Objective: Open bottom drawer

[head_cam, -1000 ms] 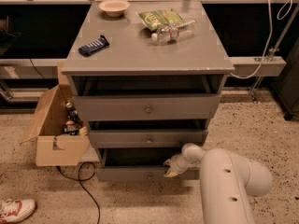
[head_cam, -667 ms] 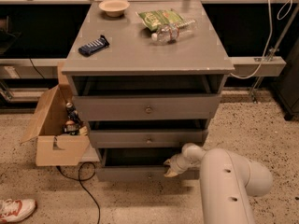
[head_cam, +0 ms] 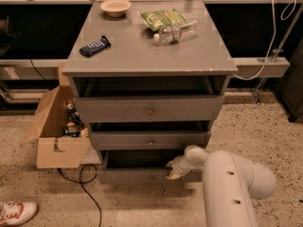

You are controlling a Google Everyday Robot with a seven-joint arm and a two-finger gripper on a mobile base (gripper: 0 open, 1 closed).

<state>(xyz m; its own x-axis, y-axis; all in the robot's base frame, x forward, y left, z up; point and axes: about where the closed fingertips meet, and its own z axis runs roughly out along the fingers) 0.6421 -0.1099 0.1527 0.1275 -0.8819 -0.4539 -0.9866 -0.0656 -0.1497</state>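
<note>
Floor: speckled stone floor, with a grey cabinet standing on it against a pale rail along the back.
Cabinet top: a pale bowl at the far left, a green snack bag with a clear plastic bottle lying on its side just beside it, and a dark blue packet nearer the left edge.
Upper drawers: the top drawer and the middle drawer each show a small knob at the centre and a dark gap above the front.
Task thing: the bottom drawer sits lowest in the cabinet, just above the floor, under the middle drawer.
Its facing: the front faces out toward the camera; the long axis runs left to right, level with the floor.
Its state: it stands partly open, with a dark hollow showing behind the front panel.
My gripper: the gripper is at the top edge of the bottom drawer's front, right of centre, touching or just beside it.
Its state: it is spread open, not pinching the panel.
My arm: my arm comes up from the lower right, thick and white, bends at a rounded joint, and reaches leftward to the drawer.
Left side: an open cardboard box with small things inside stands beside the cabinet; a black cable loops on the floor before it.
Corner: a white and red shoe lies at the lower left.
</note>
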